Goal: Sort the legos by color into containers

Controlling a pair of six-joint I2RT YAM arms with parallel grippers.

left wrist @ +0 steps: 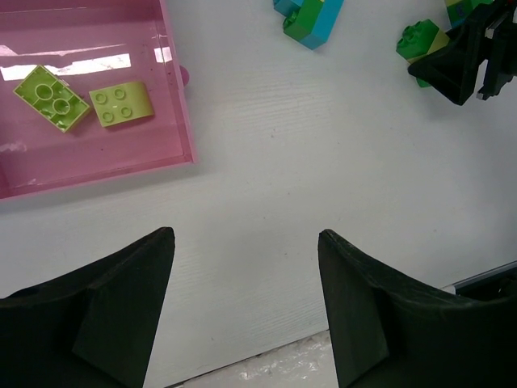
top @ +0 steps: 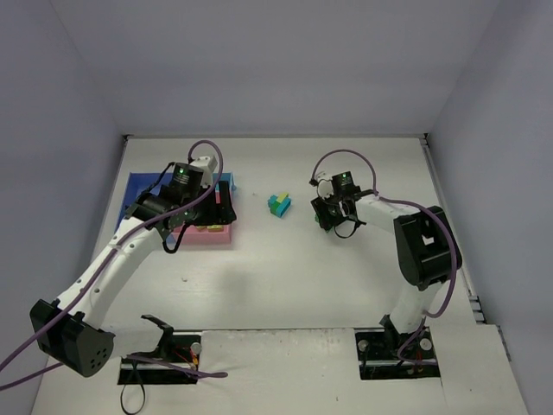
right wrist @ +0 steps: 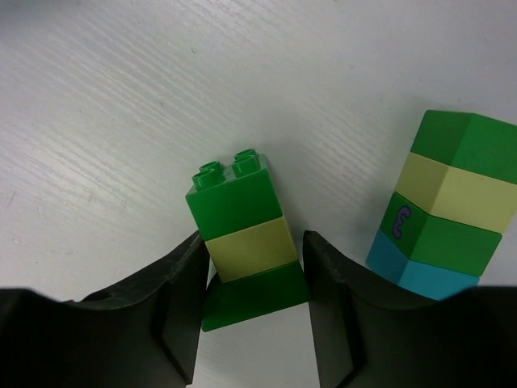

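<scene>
My right gripper (right wrist: 252,242) is low over the table, its jaws closed on a lying stack (right wrist: 239,212) of dark green, yellow-green and dark green legos. In the top view this gripper (top: 332,214) is right of centre. A second stack (right wrist: 440,206), green, yellow-green, green and teal, lies just right of it. A teal and green lego cluster (top: 278,205) sits mid-table and shows in the left wrist view (left wrist: 311,20). My left gripper (left wrist: 246,242) is open and empty over bare table beside the pink tray (left wrist: 174,97), which holds two yellow-green legos (left wrist: 50,97).
The blue tray (top: 138,186) adjoins the pink tray (top: 216,238) at the left of the table, partly hidden by my left arm. The right gripper and its stack (left wrist: 420,44) appear at the top right of the left wrist view. Walls close in the table on three sides.
</scene>
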